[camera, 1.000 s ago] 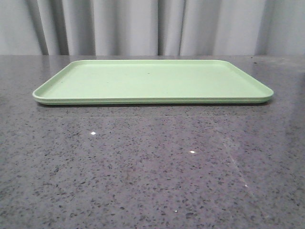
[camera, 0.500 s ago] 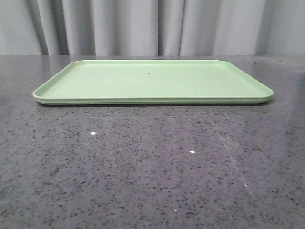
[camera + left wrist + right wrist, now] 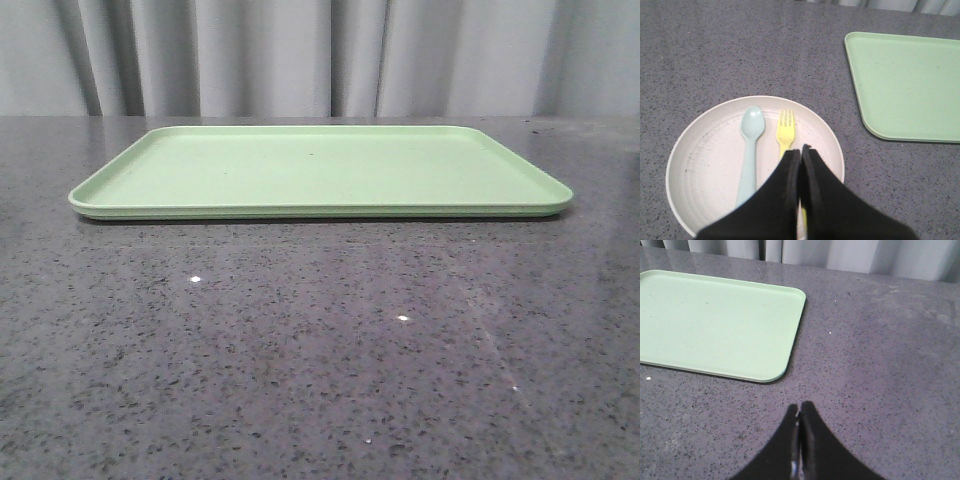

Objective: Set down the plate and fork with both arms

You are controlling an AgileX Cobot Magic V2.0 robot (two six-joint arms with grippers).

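The plate (image 3: 705, 165) sits on the desk (image 3: 740, 55), near the green tray (image 3: 910, 85) but apart from it. The fork (image 3: 785, 131) lies inside the plate, right beside a pale blue spoon (image 3: 750, 150), both with heads pointing away from the left tool (image 3: 800, 152). That tool hangs over the plate, above the fork's handle, clenched with nothing in it. The right tool (image 3: 799, 412) is clenched too, over bare desk near the tray's corner.
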